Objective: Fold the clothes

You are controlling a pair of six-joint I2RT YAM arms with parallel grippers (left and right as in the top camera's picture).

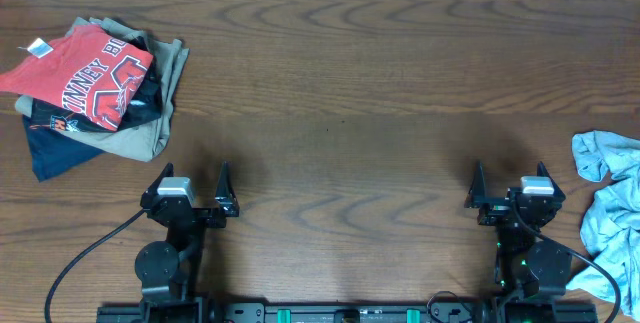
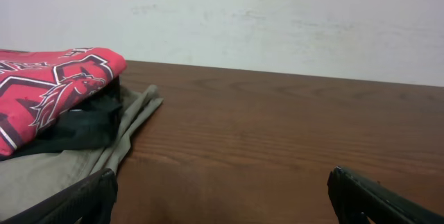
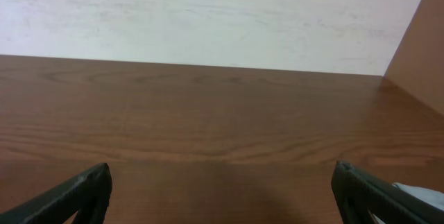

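Both arms sit low at the near edge of the table, pointing across it. The left gripper and right gripper have their fingers spread wide, holding nothing. The pale T-shirt lies crumpled at the right edge, beside the right arm; only the overhead view shows most of it. The left wrist view shows the folded stack side-on, with the red shirt on top, far left.

Clothes at right, garment stack left
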